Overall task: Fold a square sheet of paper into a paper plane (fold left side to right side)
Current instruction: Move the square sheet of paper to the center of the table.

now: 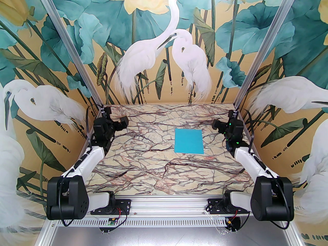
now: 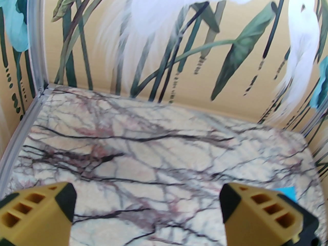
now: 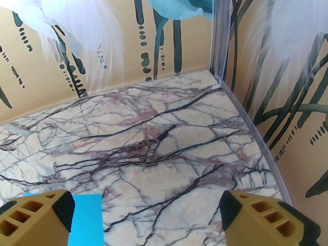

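Note:
The square sheet of paper (image 1: 188, 140) is turquoise-blue and lies flat on the marble table, right of centre and toward the back. It is a plain unfolded sheet, with no paper plane shape to it. My left gripper (image 1: 122, 122) hovers at the far left, well away from the sheet. In the left wrist view this gripper (image 2: 147, 209) is open and empty, with a corner of the sheet (image 2: 288, 192) past its right finger. My right gripper (image 1: 217, 125) is just right of the sheet's far corner. The right wrist view shows it (image 3: 146, 214) open and empty, beside the sheet (image 3: 87, 216).
Painted walls with herons and teal leaves close in the marble table (image 1: 153, 173) on three sides. Aluminium posts (image 1: 238, 96) stand at the far corners. Both arm bases are bolted to the rail (image 1: 169, 205) at the near edge.

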Robot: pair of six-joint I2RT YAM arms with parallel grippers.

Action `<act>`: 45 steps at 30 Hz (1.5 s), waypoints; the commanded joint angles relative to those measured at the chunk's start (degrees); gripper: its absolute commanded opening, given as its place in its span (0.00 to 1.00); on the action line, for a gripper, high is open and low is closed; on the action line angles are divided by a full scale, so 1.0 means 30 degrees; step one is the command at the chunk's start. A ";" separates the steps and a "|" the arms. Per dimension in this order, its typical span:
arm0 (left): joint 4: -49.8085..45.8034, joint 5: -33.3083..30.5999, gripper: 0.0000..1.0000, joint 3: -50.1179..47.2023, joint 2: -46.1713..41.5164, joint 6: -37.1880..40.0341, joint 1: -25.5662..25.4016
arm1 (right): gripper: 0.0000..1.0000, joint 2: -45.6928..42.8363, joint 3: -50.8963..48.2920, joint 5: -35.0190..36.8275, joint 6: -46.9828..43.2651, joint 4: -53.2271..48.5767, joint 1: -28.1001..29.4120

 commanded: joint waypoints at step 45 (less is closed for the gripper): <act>-1.4315 0.8427 0.99 1.4792 1.8432 -0.1764 -1.3369 | 0.99 0.5421 0.4977 -0.0798 0.4305 -1.2081 0.1899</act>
